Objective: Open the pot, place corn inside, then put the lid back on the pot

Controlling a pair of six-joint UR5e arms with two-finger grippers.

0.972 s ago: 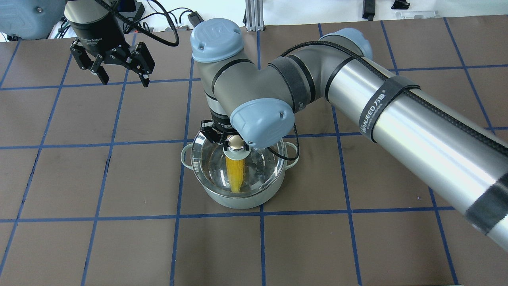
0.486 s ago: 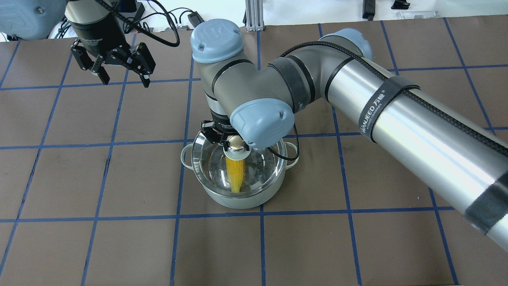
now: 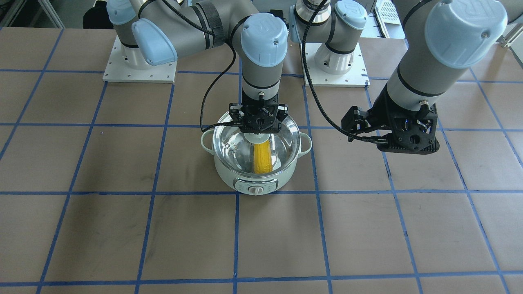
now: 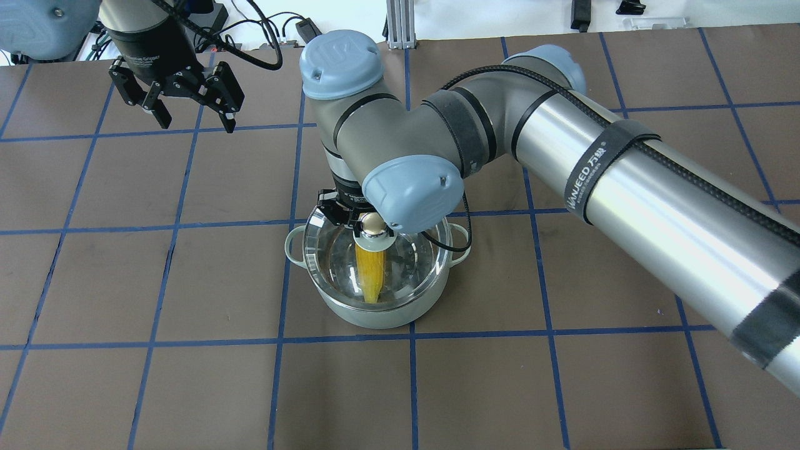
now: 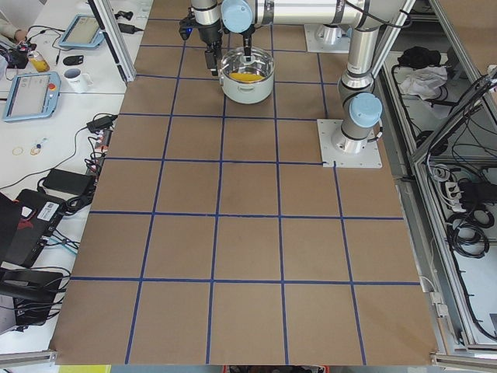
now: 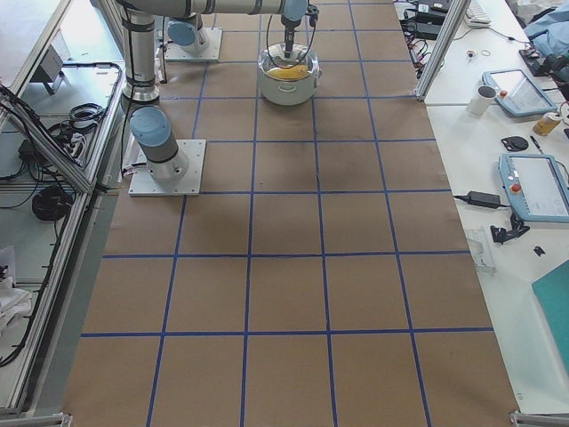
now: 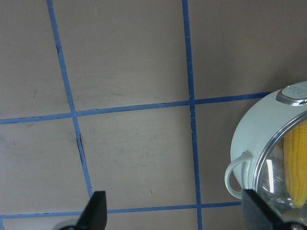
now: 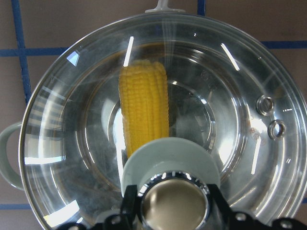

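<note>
The pale mint-green pot (image 4: 375, 315) stands mid-table, its dial panel (image 3: 255, 188) facing away from the robot. The clear glass lid (image 4: 415, 259) sits on the pot's rim. The yellow corn (image 4: 370, 275) lies inside, seen through the glass (image 8: 144, 105). My right gripper (image 3: 258, 128) is straight above the lid, its fingers (image 8: 130, 203) tight against both sides of the beige-gold knob (image 8: 173, 206). My left gripper (image 4: 197, 127) is open and empty, high over the table to the pot's far left; its wrist view shows the pot's loop handle (image 7: 237, 175).
Brown table mats with blue tape grid lines (image 4: 284, 340) surround the pot. The right arm's long forearm (image 4: 656, 200) crosses above the table's right half. The two arm bases (image 3: 141, 67) stand at the robot's edge. Cables and tablets (image 5: 35, 93) lie off the table.
My left gripper has hardly moved, still open. The right gripper, lid, pot and corn have not moved.
</note>
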